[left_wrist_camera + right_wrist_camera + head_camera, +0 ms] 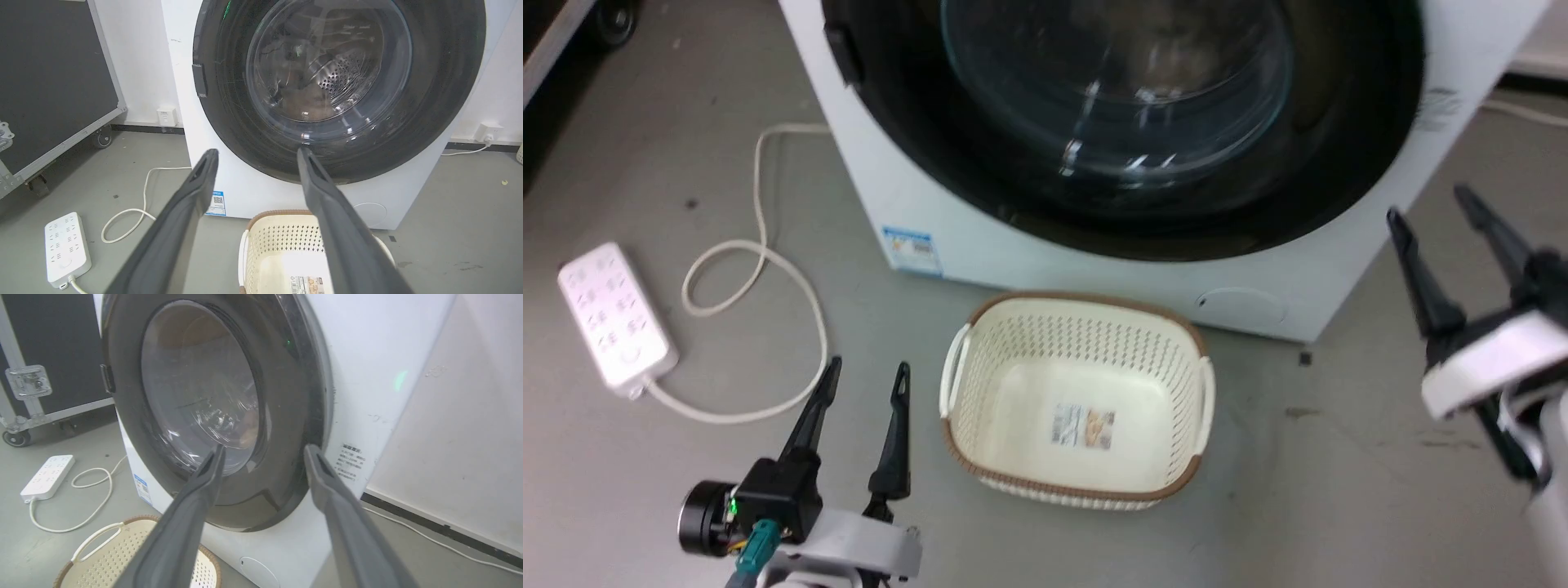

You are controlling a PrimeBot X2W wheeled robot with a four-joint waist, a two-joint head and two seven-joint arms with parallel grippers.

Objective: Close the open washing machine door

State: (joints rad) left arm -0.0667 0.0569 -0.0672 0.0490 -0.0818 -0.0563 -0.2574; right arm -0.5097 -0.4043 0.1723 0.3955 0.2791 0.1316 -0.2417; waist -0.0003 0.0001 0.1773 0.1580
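Observation:
The white washing machine (1013,253) (245,192) (367,355) stands ahead of me. The washing machine door (1339,163) (327,73) (196,392), black-rimmed with a bulging glass bowl, lies flat against the machine's front with no gap showing. My left gripper (866,369) (258,152) hovers open and empty low at the left, short of the machine. Beside the machine's right front corner, my right gripper (1429,204) (265,448) is open with nothing between its fingers, pointing at the door's lower right rim without touching it.
A cream perforated basket (1078,327) (282,237) (118,555) sits on the floor just before the machine. A white power strip (614,318) (65,245) and its looped cable (768,269) lie at the left. A black wheeled case (49,81) stands further left.

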